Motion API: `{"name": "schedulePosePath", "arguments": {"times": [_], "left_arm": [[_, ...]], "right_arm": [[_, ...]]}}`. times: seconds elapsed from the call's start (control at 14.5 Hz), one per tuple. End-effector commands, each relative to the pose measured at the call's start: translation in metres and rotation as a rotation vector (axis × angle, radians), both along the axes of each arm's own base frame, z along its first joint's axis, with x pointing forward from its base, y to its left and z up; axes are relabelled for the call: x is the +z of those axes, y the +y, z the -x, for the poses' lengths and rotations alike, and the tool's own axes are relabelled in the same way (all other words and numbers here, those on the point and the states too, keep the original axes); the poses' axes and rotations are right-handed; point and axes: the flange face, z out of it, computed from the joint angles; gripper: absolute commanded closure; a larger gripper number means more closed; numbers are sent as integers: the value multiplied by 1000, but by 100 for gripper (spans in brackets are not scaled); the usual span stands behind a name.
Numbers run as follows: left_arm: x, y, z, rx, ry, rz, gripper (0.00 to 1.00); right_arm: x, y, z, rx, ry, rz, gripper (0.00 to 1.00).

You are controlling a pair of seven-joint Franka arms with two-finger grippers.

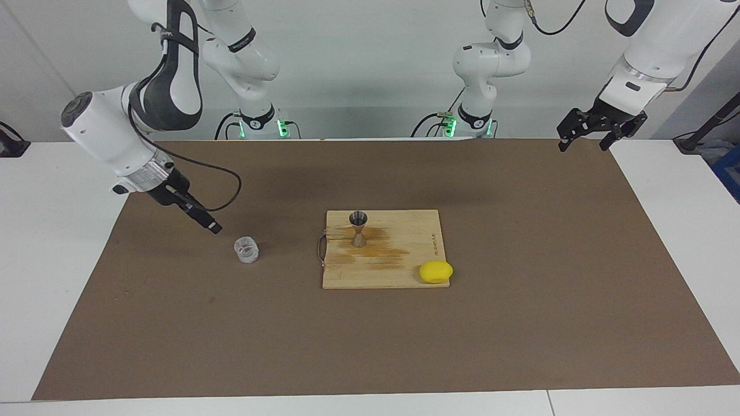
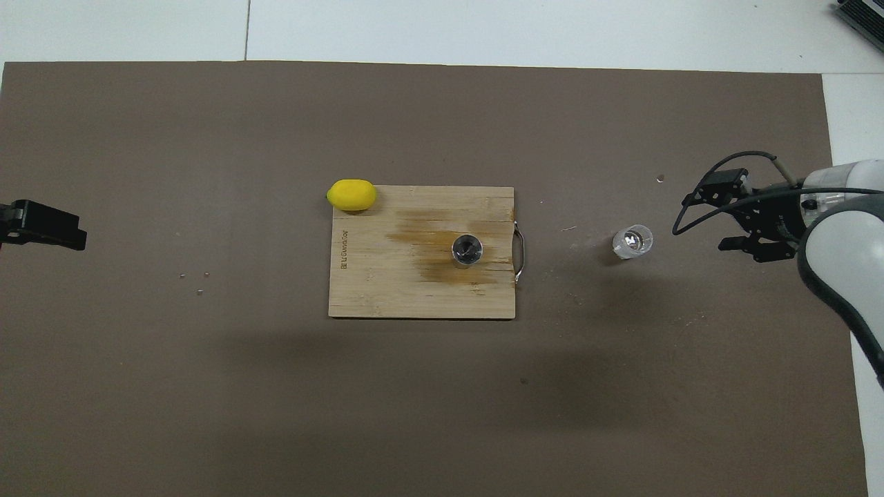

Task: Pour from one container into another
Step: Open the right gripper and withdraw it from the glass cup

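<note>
The clear glass tumbler (image 1: 247, 249) (image 2: 632, 241) stands upright on the brown mat, toward the right arm's end of the table. A grey metal jigger (image 1: 358, 228) (image 2: 467, 249) stands upright on a wooden cutting board (image 1: 404, 231) (image 2: 387, 290). My right gripper (image 1: 211, 227) (image 2: 725, 212) hangs open and empty above the mat beside the tumbler, clear of it and tilted down. At the left arm's end my left gripper (image 1: 584, 143) (image 2: 41, 226) waits open and empty, raised over the mat's edge.
A yellow lemon (image 1: 436, 271) (image 2: 352, 195) lies at the board's corner farthest from the robots, toward the left arm's end. A brown stain (image 2: 442, 252) spreads on the board around the jigger. The board's metal handle (image 2: 519, 255) faces the tumbler.
</note>
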Motion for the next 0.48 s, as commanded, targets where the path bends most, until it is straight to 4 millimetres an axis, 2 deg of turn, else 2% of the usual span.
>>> {"name": "schedulePosePath", "arguments": {"times": [0.0, 0.21, 0.41], "left_arm": [[4, 1, 6, 12, -9, -10, 0], [3, 1, 6, 12, -8, -10, 0], [4, 1, 8, 12, -9, -10, 0]], "right_arm": [[18, -4, -2, 148, -22, 101, 0], [48, -5, 1, 220, -23, 222, 0], [77, 8, 1, 272, -16, 246, 0]]}}
